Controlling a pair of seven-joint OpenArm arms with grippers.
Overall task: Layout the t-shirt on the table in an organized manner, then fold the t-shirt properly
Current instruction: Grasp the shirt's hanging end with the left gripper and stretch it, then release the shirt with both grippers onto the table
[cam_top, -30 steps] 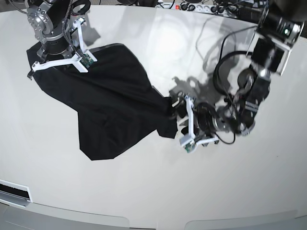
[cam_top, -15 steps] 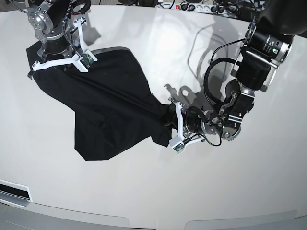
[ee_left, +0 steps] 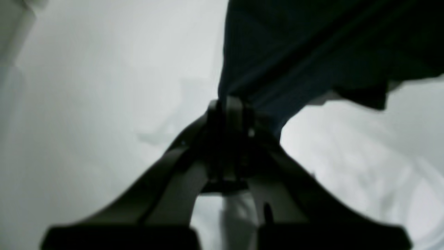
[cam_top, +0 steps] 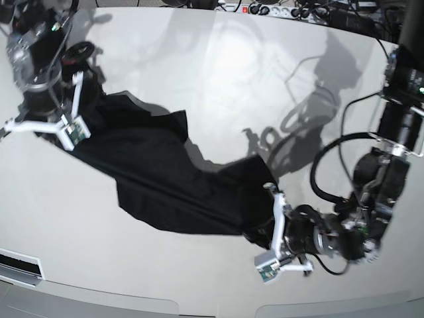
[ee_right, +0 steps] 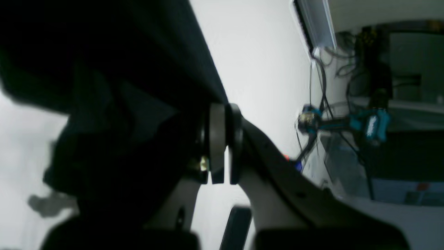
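Note:
The black t-shirt (cam_top: pixel 165 182) lies stretched in a diagonal band across the white table (cam_top: pixel 218 73), partly lifted at both ends. My right gripper (cam_top: pixel 52 126), at the left of the base view, is shut on the shirt's upper-left end. In the right wrist view the gripper (ee_right: pixel 222 139) clamps the edge of the dark fabric (ee_right: pixel 104 69). My left gripper (cam_top: pixel 268 232), at the lower right of the base view, is shut on the shirt's lower-right end. In the left wrist view the gripper (ee_left: pixel 230 107) pinches a bunched corner of the shirt (ee_left: pixel 312 52) above the table (ee_left: pixel 86 104).
A power strip and cables (cam_top: pixel 285 10) lie along the table's back edge. The left arm's black cable loops (cam_top: pixel 331 172) hang over the table at the right. The curved front edge (cam_top: pixel 212 308) runs close below the left gripper. A slot (cam_top: pixel 20 265) sits at the front left.
Both grippers have moved toward the table's front, the right keeping hold of the shirt and the left closing on it. The right gripper went left and forward, the left gripper right and forward. The shirt is pulled into a longer band.

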